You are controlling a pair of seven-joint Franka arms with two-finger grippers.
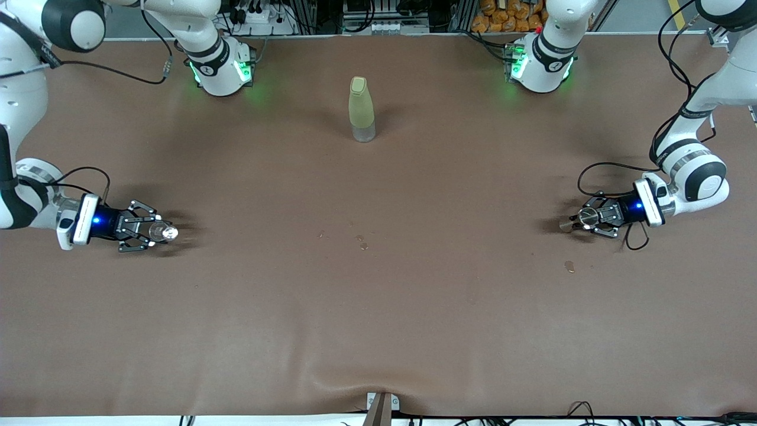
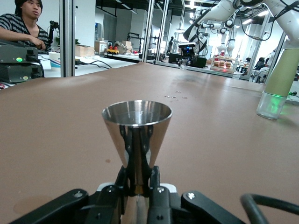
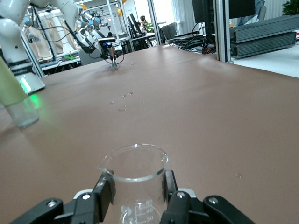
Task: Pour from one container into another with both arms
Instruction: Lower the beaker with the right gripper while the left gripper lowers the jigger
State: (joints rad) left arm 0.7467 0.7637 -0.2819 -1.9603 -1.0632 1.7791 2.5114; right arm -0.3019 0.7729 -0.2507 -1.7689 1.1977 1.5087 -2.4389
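A: Left hand (image 1: 582, 218)?
B: Low over the worktop (image 1: 378, 307) at the left arm's end, pinching the steel jigger (image 2: 137, 135) at its narrow waist; jigger upright, top cone open.
A: Right hand (image 1: 155, 232)?
B: At the right arm's end, fingers (image 3: 103, 193) pressed on a clear glass beaker (image 3: 135, 179), upright, spout visible.
A: Anything else?
B: Yellow-green bottle (image 1: 361, 109) standing between the arm bases, well apart from both hands. A few small spots (image 1: 361, 241) mid-worktop.
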